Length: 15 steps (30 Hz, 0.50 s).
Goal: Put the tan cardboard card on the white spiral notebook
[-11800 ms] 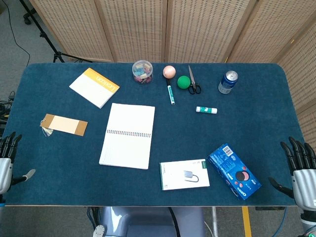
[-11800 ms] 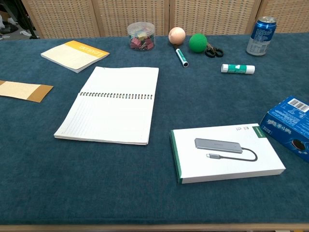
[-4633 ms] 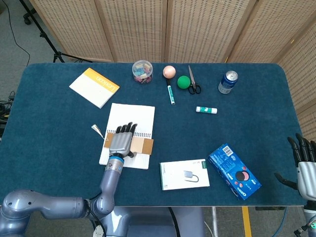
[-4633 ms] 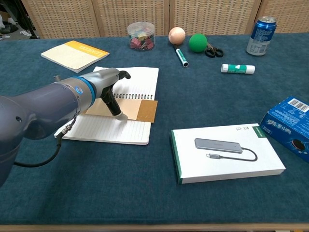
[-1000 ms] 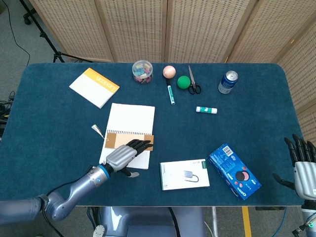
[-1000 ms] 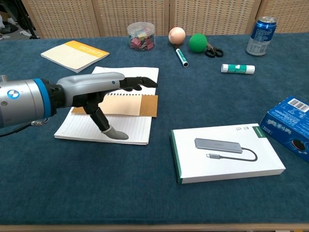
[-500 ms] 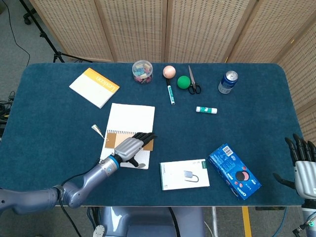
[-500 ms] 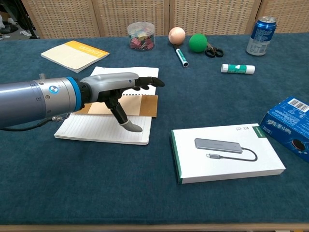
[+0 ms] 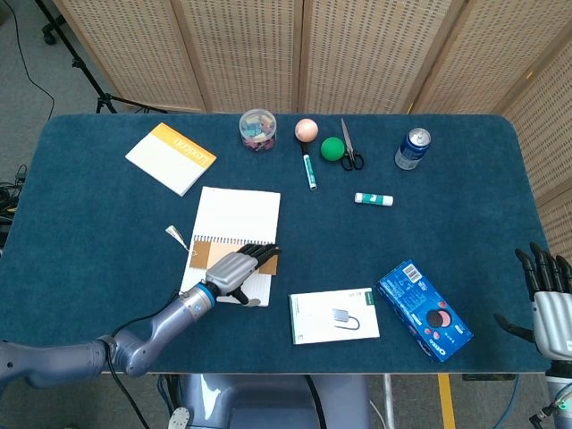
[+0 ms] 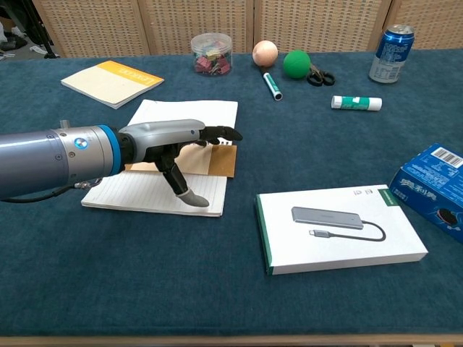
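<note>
The white spiral notebook (image 9: pixel 239 210) (image 10: pixel 187 114) lies open, left of the table's middle. The tan cardboard card (image 9: pixel 202 254) (image 10: pixel 220 160) lies flat across the notebook's spiral, with its darker brown end at the right edge. My left hand (image 9: pixel 234 270) (image 10: pixel 173 140) is stretched out just over the card with its fingers straight and close together. Its thumb points down at the lower page, and it holds nothing. My right hand (image 9: pixel 547 297) stays at the table's near right corner, fingers spread and empty, and shows only in the head view.
A yellow-and-white book (image 9: pixel 171 158) lies at the back left. Along the back stand a jar of clips (image 9: pixel 257 129), a peach ball (image 9: pixel 307 130), a marker (image 9: pixel 309 170), a green ball (image 9: pixel 332 148), scissors (image 9: pixel 350 147) and a can (image 9: pixel 412 148). A glue stick (image 9: pixel 374 198), a white box (image 9: pixel 333 315) and a blue box (image 9: pixel 423 309) lie nearer.
My left hand has come down and moved far to the right, over the card. The card has been moved from the table's left side onto the notebook. The right hand has shifted slightly.
</note>
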Each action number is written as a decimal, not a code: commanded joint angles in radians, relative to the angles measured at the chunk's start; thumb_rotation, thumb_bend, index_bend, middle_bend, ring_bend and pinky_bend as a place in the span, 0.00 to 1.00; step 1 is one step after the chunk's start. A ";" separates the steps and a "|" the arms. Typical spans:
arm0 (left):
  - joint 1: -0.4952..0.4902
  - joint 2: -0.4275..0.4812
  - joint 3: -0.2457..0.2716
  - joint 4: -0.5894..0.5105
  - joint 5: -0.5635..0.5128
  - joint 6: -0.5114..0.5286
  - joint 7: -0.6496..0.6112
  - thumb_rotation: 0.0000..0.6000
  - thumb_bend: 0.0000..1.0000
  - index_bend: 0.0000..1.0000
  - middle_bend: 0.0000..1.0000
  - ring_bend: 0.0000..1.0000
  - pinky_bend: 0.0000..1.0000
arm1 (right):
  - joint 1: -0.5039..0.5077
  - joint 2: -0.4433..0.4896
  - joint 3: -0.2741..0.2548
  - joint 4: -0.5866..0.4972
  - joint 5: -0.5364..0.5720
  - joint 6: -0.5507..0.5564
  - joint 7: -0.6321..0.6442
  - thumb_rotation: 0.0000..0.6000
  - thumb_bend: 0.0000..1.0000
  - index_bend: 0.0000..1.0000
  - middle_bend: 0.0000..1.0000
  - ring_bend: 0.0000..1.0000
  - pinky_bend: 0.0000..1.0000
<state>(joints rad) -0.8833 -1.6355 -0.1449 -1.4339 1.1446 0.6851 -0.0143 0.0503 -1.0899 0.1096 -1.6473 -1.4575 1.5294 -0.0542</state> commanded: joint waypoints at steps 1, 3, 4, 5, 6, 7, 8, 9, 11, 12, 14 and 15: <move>0.000 0.000 0.001 -0.001 0.001 0.001 0.000 1.00 0.19 0.05 0.00 0.00 0.00 | 0.000 0.000 0.000 0.000 0.001 0.000 0.001 1.00 0.00 0.00 0.00 0.00 0.00; 0.000 0.001 0.000 -0.003 0.001 0.002 0.000 1.00 0.19 0.05 0.00 0.00 0.00 | -0.001 0.001 0.000 0.000 0.001 0.000 0.002 1.00 0.00 0.00 0.00 0.00 0.00; 0.001 0.002 0.000 -0.004 0.001 0.003 0.000 1.00 0.19 0.05 0.00 0.00 0.00 | 0.000 0.001 0.000 0.000 0.001 0.000 0.002 1.00 0.00 0.00 0.00 0.00 0.00; 0.001 0.003 -0.001 -0.005 0.001 0.005 0.000 1.00 0.19 0.05 0.00 0.00 0.00 | 0.000 0.001 0.000 0.001 0.001 0.000 0.002 1.00 0.00 0.00 0.00 0.00 0.00; 0.001 0.004 -0.001 -0.006 0.001 0.005 -0.001 1.00 0.19 0.05 0.00 0.00 0.00 | 0.000 0.002 0.001 0.000 0.001 0.001 0.003 1.00 0.00 0.00 0.00 0.00 0.00; 0.001 0.004 -0.001 -0.007 0.000 0.004 -0.001 1.00 0.19 0.05 0.00 0.00 0.00 | 0.000 0.002 0.001 0.000 0.000 0.001 0.003 1.00 0.00 0.00 0.00 0.00 0.00; 0.000 0.006 0.000 -0.008 0.000 0.001 -0.001 1.00 0.19 0.05 0.00 0.00 0.00 | -0.001 0.002 0.001 0.000 0.001 0.001 0.003 1.00 0.00 0.00 0.00 0.00 0.00; -0.001 0.007 0.001 -0.009 -0.001 -0.001 0.000 1.00 0.19 0.05 0.00 0.00 0.00 | -0.001 0.002 0.001 0.001 0.001 0.001 0.003 1.00 0.00 0.00 0.00 0.00 0.00; -0.002 0.009 0.004 -0.011 -0.003 -0.005 0.002 1.00 0.19 0.05 0.00 0.00 0.00 | 0.000 0.002 0.001 0.001 0.001 0.000 0.003 1.00 0.00 0.00 0.00 0.00 0.00; -0.002 0.010 0.004 -0.012 -0.005 -0.006 0.004 1.00 0.19 0.05 0.00 0.00 0.00 | 0.000 0.001 0.000 0.000 0.000 0.001 0.002 1.00 0.00 0.00 0.00 0.00 0.00; -0.004 0.011 0.006 -0.014 -0.008 -0.009 0.006 1.00 0.19 0.05 0.00 0.00 0.00 | -0.001 0.001 0.000 0.000 -0.001 0.002 0.001 1.00 0.00 0.00 0.00 0.00 0.00; -0.005 0.012 0.007 -0.016 -0.010 -0.012 0.008 1.00 0.19 0.05 0.00 0.00 0.00 | -0.001 0.001 0.000 -0.001 -0.001 0.003 0.000 1.00 0.00 0.00 0.00 0.00 0.00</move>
<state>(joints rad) -0.8873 -1.6244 -0.1387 -1.4487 1.1355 0.6742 -0.0069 0.0494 -1.0887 0.1098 -1.6480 -1.4582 1.5319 -0.0542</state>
